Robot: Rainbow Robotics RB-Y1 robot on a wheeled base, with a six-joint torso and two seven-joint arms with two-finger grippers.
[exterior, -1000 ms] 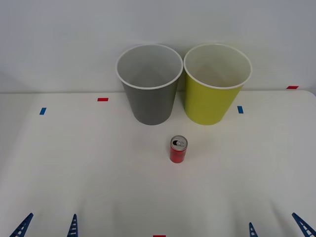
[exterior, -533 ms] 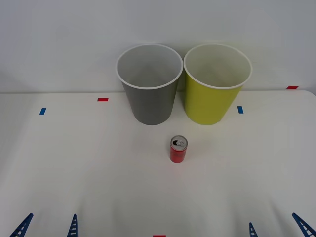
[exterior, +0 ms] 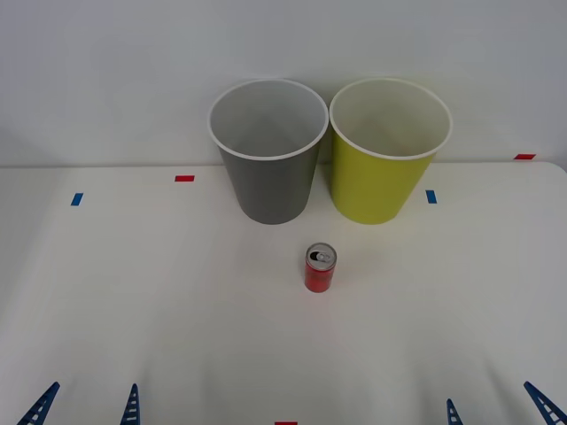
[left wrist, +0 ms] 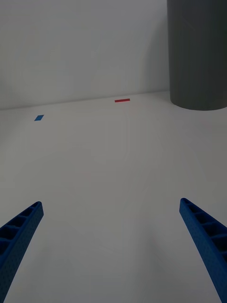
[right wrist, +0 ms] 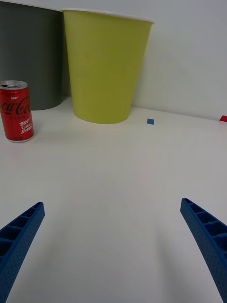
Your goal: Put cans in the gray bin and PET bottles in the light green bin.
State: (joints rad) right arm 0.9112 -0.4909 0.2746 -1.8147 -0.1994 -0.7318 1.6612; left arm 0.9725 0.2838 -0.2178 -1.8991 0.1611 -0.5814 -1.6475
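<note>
Red against the white table (exterior: 133, 301), the small Coca-Cola can (exterior: 320, 267) stood upright on its own, just near of the gap between the two wastebaskets, touching neither. The gray bin (exterior: 268, 155) sat at the far middle with the light green bin (exterior: 388, 155) just to its right, their rims almost meeting. Our left gripper (exterior: 86, 405) waited at the near left edge with its blue ribbed fingers spread wide and empty, and our right gripper (exterior: 498, 405) matched it at the near right, likewise released and holding nothing. We judged the sorting not yet begun, the step in hand being the reach for the can. To do it well, we thought the right gripper should come in level, straddle the can around its middle rather than near the silver top, and close squarely so the light can would not tip or skate. Lifting clear of the white rim before crossing to the gray bin seemed the safer route.
</note>
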